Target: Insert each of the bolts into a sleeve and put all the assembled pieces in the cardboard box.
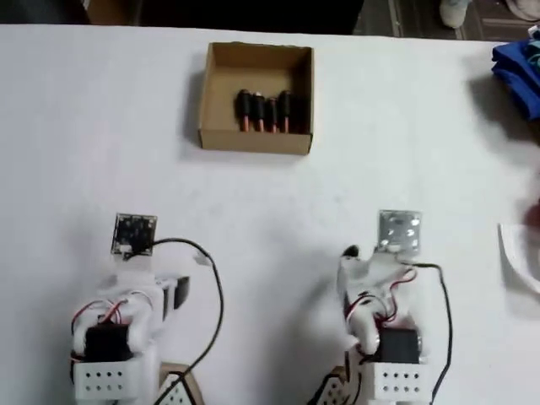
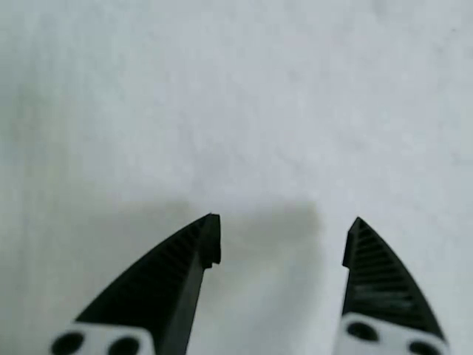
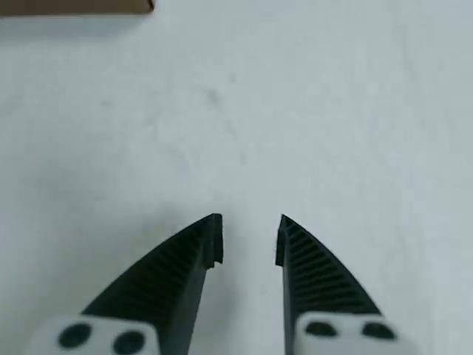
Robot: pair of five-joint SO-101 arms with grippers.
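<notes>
The cardboard box (image 1: pixel 218 93) stands at the back middle of the white table. Inside it lie several assembled pieces (image 1: pixel 263 110), black sleeves with copper-coloured bolts, side by side. The left arm (image 1: pixel 118 325) is folded back at the front left. My left gripper (image 2: pixel 284 237) hovers open over bare table, nothing between its fingers. The right arm (image 1: pixel 380 316) sits folded at the front right. My right gripper (image 3: pixel 250 233) is open by a narrower gap, also with nothing in it. A corner of the cardboard box (image 3: pixel 74 6) shows far ahead of it.
A blue cloth (image 1: pixel 519 72) lies at the back right edge. A curved white object (image 1: pixel 516 257) pokes in at the right edge. Black cables (image 1: pixel 215 291) loop beside both arm bases. White table stretches between the arms and the box.
</notes>
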